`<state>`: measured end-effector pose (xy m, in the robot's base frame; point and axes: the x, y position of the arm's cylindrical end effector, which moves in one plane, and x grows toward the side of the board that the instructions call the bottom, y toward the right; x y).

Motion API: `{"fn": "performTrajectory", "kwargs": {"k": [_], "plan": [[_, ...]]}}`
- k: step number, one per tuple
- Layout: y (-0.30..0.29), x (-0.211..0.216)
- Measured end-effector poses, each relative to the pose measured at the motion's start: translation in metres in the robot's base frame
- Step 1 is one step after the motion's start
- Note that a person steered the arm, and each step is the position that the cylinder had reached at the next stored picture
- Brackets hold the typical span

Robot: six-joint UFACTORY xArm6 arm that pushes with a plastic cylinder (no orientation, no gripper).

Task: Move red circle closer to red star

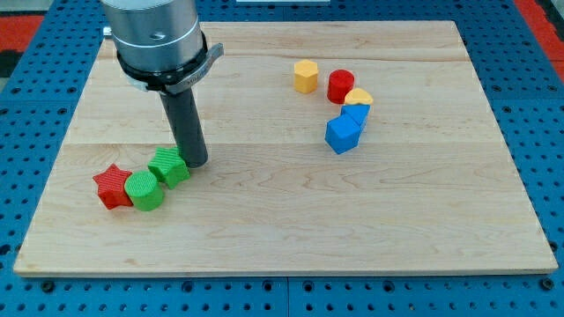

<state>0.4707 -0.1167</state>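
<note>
The red circle point(341, 85), a short red cylinder, stands toward the view's upper right, between a yellow hexagon block point(305, 77) on its left and a yellow heart-shaped block point(359, 97) at its lower right. The red star point(112, 186) lies at the view's lower left, touching a green circle point(144, 190). My tip point(196, 162) rests on the board just right of a green star-like block point(168, 166), far left of the red circle.
Two blue blocks point(344, 134) sit together just below the yellow heart. The wooden board point(282, 238) lies on a blue perforated table. The arm's grey flange hangs over the board's upper left.
</note>
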Motion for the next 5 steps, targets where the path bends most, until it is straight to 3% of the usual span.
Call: {"fn": "performTrajectory", "kwargs": {"k": [2, 4, 5], "plan": [[-0.010, 0.000], [0.151, 0.052], [0.244, 0.032]]}}
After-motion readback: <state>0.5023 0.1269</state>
